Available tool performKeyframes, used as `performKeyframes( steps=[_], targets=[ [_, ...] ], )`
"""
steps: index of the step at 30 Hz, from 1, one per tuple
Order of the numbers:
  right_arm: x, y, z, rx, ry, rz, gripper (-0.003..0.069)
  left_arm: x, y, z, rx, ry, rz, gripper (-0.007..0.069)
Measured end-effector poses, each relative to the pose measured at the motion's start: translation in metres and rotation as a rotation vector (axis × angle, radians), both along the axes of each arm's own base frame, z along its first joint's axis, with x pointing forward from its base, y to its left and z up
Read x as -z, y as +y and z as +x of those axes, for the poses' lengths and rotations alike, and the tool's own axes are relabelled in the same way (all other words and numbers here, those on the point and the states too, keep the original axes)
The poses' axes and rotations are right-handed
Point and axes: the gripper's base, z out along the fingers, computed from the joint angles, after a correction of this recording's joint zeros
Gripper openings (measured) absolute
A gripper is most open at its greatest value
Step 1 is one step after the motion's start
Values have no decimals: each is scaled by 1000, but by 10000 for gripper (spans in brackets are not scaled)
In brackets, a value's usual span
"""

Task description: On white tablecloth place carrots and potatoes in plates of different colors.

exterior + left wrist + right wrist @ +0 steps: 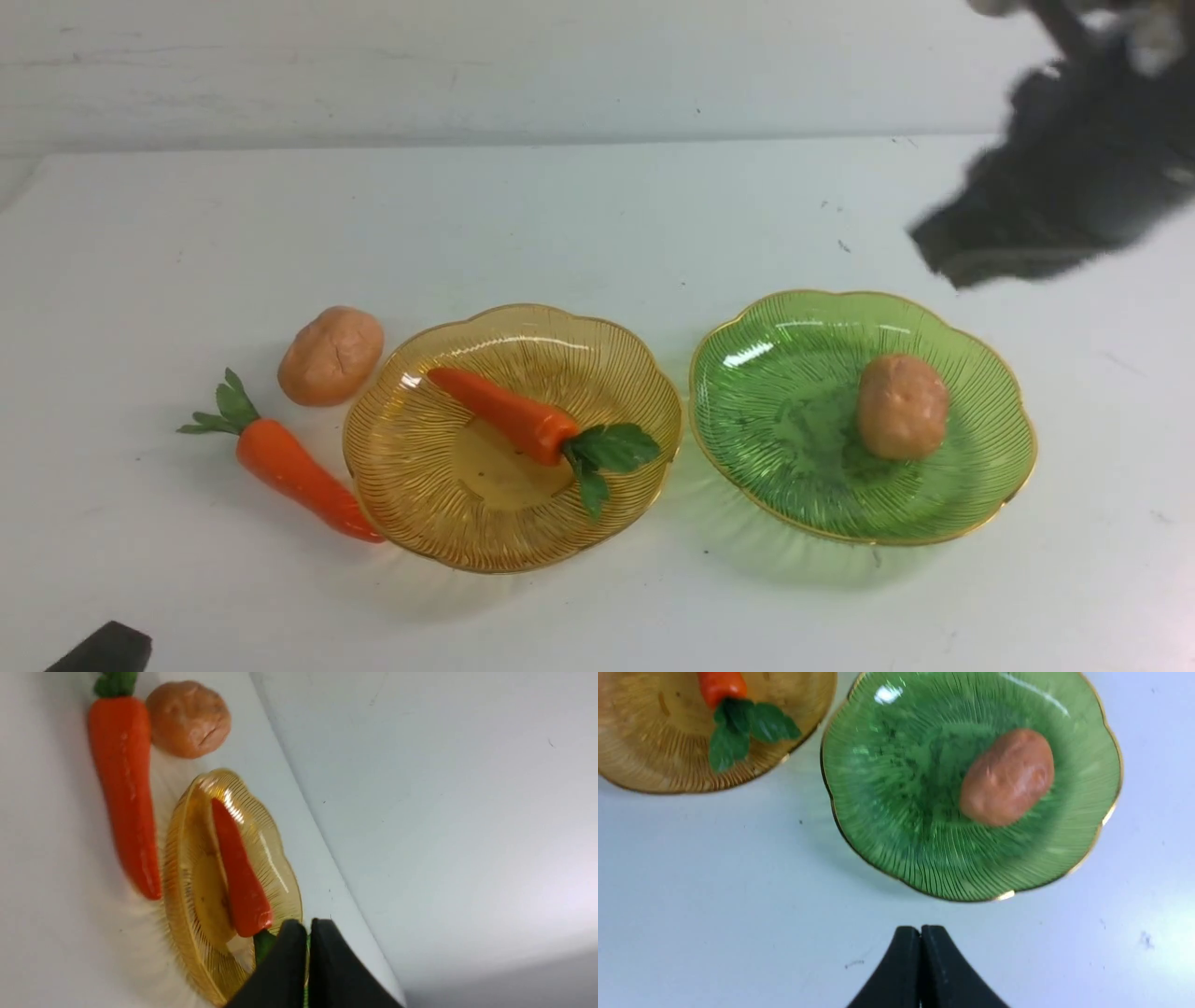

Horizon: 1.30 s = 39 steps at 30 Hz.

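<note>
On the white tablecloth (597,215) an amber plate (411,504) holds one carrot (504,415), and a green plate (980,467) holds one potato (902,405). A second carrot (289,467) and a second potato (331,357) lie on the cloth left of the amber plate. My right gripper (920,928) is shut and empty, raised and blurred at the back right (948,257), clear of the green plate (887,812) and its potato (1008,777). My left gripper (309,924) is shut and empty, raised at the near left, facing the amber plate (187,882).
A pale wall runs behind the table's far edge (467,145). Bare cloth lies in front of both plates and behind them. A dark tip of my left arm (103,649) shows at the near left corner.
</note>
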Motion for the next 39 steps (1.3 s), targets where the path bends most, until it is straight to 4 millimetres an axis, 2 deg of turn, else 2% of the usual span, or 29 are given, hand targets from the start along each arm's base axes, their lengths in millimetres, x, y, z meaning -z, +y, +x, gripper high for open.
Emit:
performKeyframes(
  steps=[3, 5, 6, 9, 12, 13, 16, 18, 25, 29, 34, 39],
  targets=[
    [10, -21, -42, 3, -124, 62, -15, -30, -4, 11, 61, 78, 180, -3],
    [18, -28, -56, 0, -195, 96, -15, -43, -6, 29, 131, 235, 326, -3],
    [23, -32, -63, -1, -213, 105, -15, -43, -7, 36, 171, 322, 378, -3],
    [31, -44, -88, -2, -280, 129, -15, -43, -1, 77, 309, 688, 618, -3],
    [31, -50, -95, 0, -317, 116, -15, -42, 6, 118, 370, 906, 751, -3],
    [30, -52, -96, 0, -330, 106, -15, -42, 9, 137, 382, 958, 786, -3],
    [29, -54, -95, 2, -352, 72, -15, -39, 8, 178, 404, 1027, 793, -3],
    [29, -55, -94, 3, -357, 58, -15, -35, 7, 193, 419, 1051, 772, -2],
    [29, -56, -94, 3, -362, 46, -15, -15, -2, 231, 439, 1107, 647, 1],
    [29, -56, -94, 3, -364, 43, -15, -2, -3, 246, 388, 1143, 578, 37],
    [29, -56, -94, 4, -364, 42, -15, 6, -3, 258, 318, 1118, 532, 153],
    [31, -56, -94, 15, -357, 49, -15, 14, 4, 274, 240, 1041, 505, 349]
  ],
)
